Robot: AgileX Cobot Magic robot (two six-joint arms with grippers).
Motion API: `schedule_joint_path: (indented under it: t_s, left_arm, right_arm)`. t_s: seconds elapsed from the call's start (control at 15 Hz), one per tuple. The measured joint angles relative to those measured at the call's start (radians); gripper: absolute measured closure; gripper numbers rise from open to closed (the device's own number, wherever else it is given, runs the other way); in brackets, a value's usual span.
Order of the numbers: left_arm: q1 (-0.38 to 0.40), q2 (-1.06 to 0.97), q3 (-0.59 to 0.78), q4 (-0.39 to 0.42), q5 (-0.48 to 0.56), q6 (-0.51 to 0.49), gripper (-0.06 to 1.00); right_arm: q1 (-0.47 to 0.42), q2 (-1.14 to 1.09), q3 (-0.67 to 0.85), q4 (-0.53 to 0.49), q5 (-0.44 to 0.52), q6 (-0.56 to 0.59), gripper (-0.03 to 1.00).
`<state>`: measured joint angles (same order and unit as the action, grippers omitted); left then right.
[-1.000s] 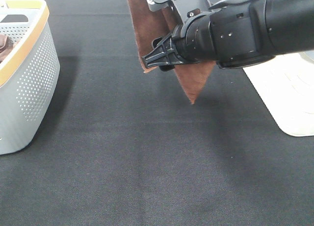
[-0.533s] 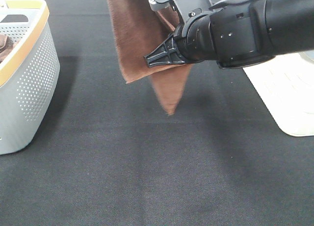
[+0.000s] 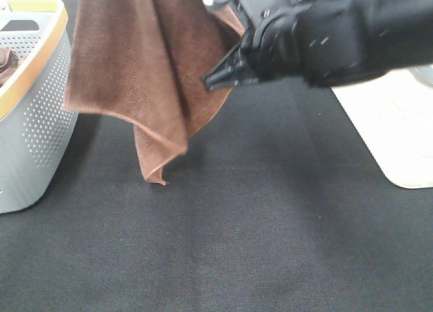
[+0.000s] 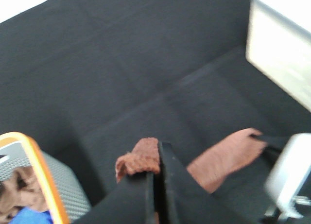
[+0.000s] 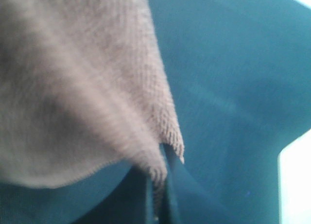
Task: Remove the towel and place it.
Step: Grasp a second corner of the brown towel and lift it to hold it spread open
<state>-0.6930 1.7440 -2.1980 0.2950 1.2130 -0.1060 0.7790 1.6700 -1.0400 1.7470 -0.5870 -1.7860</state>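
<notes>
The reddish-brown towel (image 3: 135, 61) hangs spread in the air over the black surface (image 3: 270, 231), just beside the grey basket (image 3: 40, 122), with its lowest corner pointing down close to the surface. The right pincer (image 3: 214, 76) is clamped fully closed on 1 edge of the cloth. The left pincer (image 4: 156, 165) is likewise closed tight, gripping a bunched corner.
</notes>
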Motion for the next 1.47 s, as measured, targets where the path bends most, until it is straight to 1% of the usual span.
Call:
schedule_joint_path:
  t_s: [0.07,0.2,0.27,0.4,0.47,0.53,0.67,0.8,0.93,1.0,1.07,1.13,1.2,1.33,1.4,1.47]
  left_arm:
    - [0.002,0.009,0.000,0.026,0.002,0.000,0.94]
    - [0.002,0.036,0.000,0.086,0.004,0.000,0.94]
    - [0.002,0.036,0.000,0.086,0.004,0.000,0.94]
    - [0.002,0.057,0.000,0.160,-0.011,0.000,0.94]
    - [0.003,0.071,0.000,0.205,-0.055,0.000,0.94]
    - [0.005,0.083,0.000,0.231,-0.087,0.000,0.94]
    - [0.027,0.110,0.000,0.241,-0.141,-0.004,0.94]
    - [0.073,0.137,0.000,0.225,-0.150,-0.038,0.94]
    - [0.128,0.163,0.000,0.150,-0.145,-0.061,0.94]
    - [0.152,0.170,0.000,0.097,-0.136,-0.064,0.94]
    - [0.176,0.175,0.000,0.032,-0.126,-0.065,0.94]
    - [0.185,0.175,0.000,-0.002,-0.112,-0.060,0.94]
    - [0.193,0.175,0.000,-0.018,-0.101,-0.050,0.94]
    - [0.196,0.175,0.000,-0.040,-0.067,-0.032,0.94]
    - [0.196,0.175,0.000,-0.047,-0.053,-0.025,0.94]
    - [0.196,0.175,0.000,-0.052,-0.042,-0.022,0.94]
  right_arm:
    - [0.000,-0.034,0.000,0.000,-0.003,-0.022,0.97]
    - [0.000,-0.104,0.000,0.001,-0.042,-0.082,0.97]
    - [0.000,-0.104,0.000,0.001,-0.042,-0.082,0.97]
    - [0.000,-0.163,0.001,0.001,-0.091,-0.153,0.97]
    - [0.000,-0.193,0.001,-0.004,-0.104,-0.187,0.97]
    - [0.000,-0.200,0.001,-0.014,-0.106,-0.189,0.97]
    - [0.000,-0.211,0.001,-0.083,-0.108,-0.186,0.97]
    - [0.000,-0.211,0.001,-0.115,-0.097,-0.149,0.97]
    - [0.000,-0.211,0.001,-0.118,-0.036,-0.105,0.97]
    - [0.000,-0.211,0.001,-0.089,-0.003,-0.100,0.97]
    - [0.000,-0.211,0.001,-0.034,0.008,-0.112,0.97]
    - [0.000,-0.211,0.001,-0.015,0.020,-0.140,0.97]
    - [0.000,-0.211,0.001,-0.006,0.044,-0.173,0.97]
    - [0.000,-0.211,0.001,-0.004,0.089,-0.197,0.97]
    - [0.000,-0.211,0.001,-0.004,0.094,-0.209,0.97]
    - [0.000,-0.211,0.001,-0.004,0.076,-0.238,0.97]
